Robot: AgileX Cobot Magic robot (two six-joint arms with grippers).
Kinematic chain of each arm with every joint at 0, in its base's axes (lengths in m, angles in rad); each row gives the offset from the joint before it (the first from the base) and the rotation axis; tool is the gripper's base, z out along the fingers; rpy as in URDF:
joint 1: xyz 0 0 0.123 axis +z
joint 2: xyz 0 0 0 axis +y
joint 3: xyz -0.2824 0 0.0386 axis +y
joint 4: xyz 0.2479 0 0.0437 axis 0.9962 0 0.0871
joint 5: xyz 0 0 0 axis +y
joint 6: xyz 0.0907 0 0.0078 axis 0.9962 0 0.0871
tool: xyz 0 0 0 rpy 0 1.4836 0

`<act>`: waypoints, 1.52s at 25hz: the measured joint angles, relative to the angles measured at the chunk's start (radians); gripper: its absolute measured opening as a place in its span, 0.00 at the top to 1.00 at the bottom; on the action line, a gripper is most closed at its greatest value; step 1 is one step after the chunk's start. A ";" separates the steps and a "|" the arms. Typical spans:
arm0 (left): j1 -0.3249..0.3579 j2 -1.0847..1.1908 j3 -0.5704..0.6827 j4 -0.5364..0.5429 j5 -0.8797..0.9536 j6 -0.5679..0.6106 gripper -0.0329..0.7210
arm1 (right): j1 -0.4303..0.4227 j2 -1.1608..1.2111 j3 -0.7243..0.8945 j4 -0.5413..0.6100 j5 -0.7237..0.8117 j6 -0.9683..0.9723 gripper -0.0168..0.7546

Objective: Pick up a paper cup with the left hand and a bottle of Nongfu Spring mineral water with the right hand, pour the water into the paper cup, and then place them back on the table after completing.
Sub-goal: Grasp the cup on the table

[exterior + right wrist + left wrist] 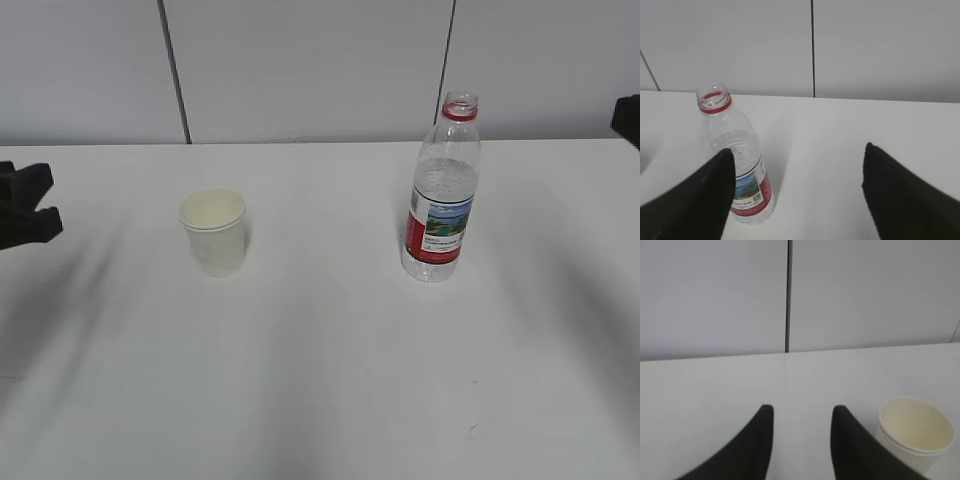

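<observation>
A white paper cup stands upright and empty on the white table, left of centre. An uncapped Nongfu Spring bottle with a red-and-white label stands right of centre, partly filled with clear water. My left gripper is at the left edge, well apart from the cup. In the left wrist view it is open and empty, with the cup to its right. Only a black bit of the right gripper shows at the right edge. In the right wrist view it is open wide and empty, with the bottle behind its left finger.
A grey panelled wall runs along the table's far edge. Nothing else stands on the tabletop besides the cup and the bottle.
</observation>
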State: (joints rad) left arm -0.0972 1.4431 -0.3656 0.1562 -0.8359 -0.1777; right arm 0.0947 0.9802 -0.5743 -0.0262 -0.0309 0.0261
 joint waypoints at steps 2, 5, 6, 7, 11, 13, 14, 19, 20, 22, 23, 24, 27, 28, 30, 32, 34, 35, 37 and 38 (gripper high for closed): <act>0.000 0.073 0.006 0.003 -0.055 0.000 0.63 | 0.000 0.039 0.046 0.000 -0.096 0.002 0.22; 0.000 0.154 0.016 0.006 -0.158 -0.005 0.63 | 0.000 0.094 0.118 0.005 -0.242 0.002 0.22; 0.000 0.172 0.017 0.012 -0.198 -0.010 0.63 | 0.000 0.106 0.136 0.006 -0.275 0.002 0.22; 0.000 0.191 0.017 0.020 -0.238 -0.016 0.63 | 0.000 0.119 0.146 0.008 -0.297 0.002 0.22; 0.000 0.251 0.017 0.108 -0.296 -0.028 0.63 | 0.000 0.148 0.167 0.010 -0.350 0.002 0.22; 0.000 0.284 0.017 0.187 -0.301 -0.029 0.63 | 0.000 0.150 0.167 0.010 -0.386 0.002 0.22; 0.000 0.298 0.017 0.218 -0.301 -0.029 0.63 | 0.000 0.150 0.167 0.010 -0.411 0.002 0.22; 0.000 0.382 0.015 0.269 -0.302 -0.029 0.62 | 0.000 0.150 0.167 0.010 -0.489 0.002 0.22; 0.000 0.402 0.011 0.271 -0.302 -0.029 0.59 | 0.000 0.150 0.167 0.010 -0.497 0.002 0.22; 0.000 0.442 -0.003 0.289 -0.304 -0.029 0.50 | 0.000 0.150 0.167 0.010 -0.501 0.002 0.22; 0.000 0.465 -0.011 0.303 -0.304 -0.029 0.43 | 0.000 0.150 0.167 0.010 -0.501 0.002 0.22; 0.000 0.483 -0.020 0.315 -0.304 -0.029 0.35 | 0.000 0.150 0.167 0.010 -0.501 0.002 0.22; -0.002 0.536 -0.048 0.323 -0.305 -0.029 0.17 | 0.000 0.150 0.167 0.010 -0.504 0.002 0.22; -0.006 0.547 -0.060 0.323 -0.305 -0.029 0.14 | 0.000 0.150 0.167 0.010 -0.507 0.002 0.22; -0.016 0.566 -0.085 0.324 -0.305 -0.029 0.12 | 0.000 0.150 0.167 0.010 -0.517 0.002 0.22; -0.032 0.580 -0.118 0.321 -0.307 -0.029 0.11 | 0.000 0.150 0.167 0.010 -0.533 0.002 0.22; -0.052 0.601 -0.156 0.313 -0.308 -0.029 0.10 | 0.000 0.150 0.167 0.010 -0.539 0.002 0.22; -0.062 0.613 -0.178 0.311 -0.308 -0.029 0.11 | 0.000 0.150 0.167 0.010 -0.541 0.002 0.22; -0.080 0.644 -0.221 0.309 -0.308 -0.029 0.11 | 0.000 0.150 0.167 0.010 -0.543 0.002 0.22; -0.091 0.660 -0.243 0.308 -0.308 -0.029 0.11 | 0.000 0.150 0.167 0.010 -0.544 0.002 0.22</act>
State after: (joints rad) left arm -0.1880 2.1026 -0.6085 0.4638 -1.1437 -0.2068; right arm 0.0947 1.1300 -0.4074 -0.0161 -0.5751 0.0277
